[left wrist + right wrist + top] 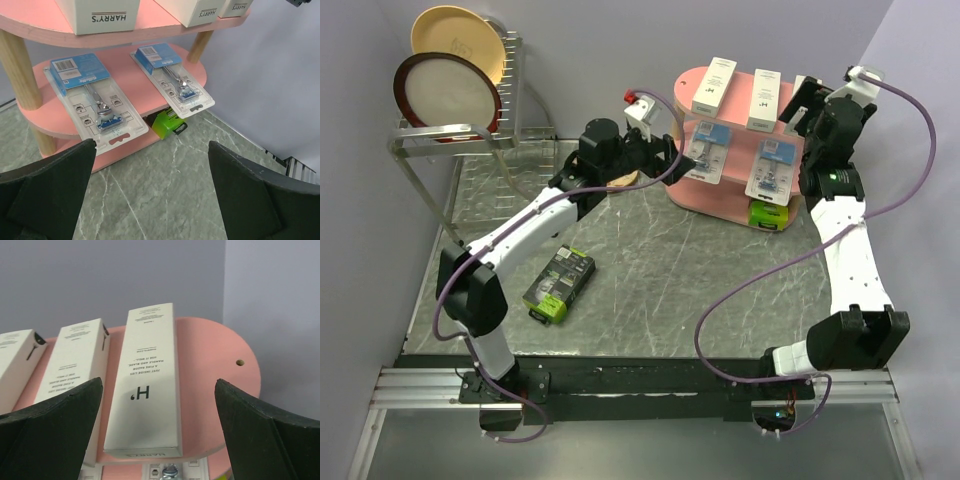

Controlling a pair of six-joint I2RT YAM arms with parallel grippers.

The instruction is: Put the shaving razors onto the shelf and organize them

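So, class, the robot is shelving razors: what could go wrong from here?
1. The open right gripper is right at a white box on the shelf top board; a sideways move could knock it off.
2. Both blister cards overhang the middle board, near the open left gripper; a nudge could tip them.
3. The black-and-lime box on the table may be forgotten.

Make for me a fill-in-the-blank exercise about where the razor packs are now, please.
1. The top tier of the shelf holds ___ white boxes.
2. The two blue blister cards lie on the ___ tier.
3. One black-and-green box lies on the table, in the ___ half of the top view.
4. The right gripper, over the top tier, is ___ and holds nothing.
Missing words: three; middle; left; open.
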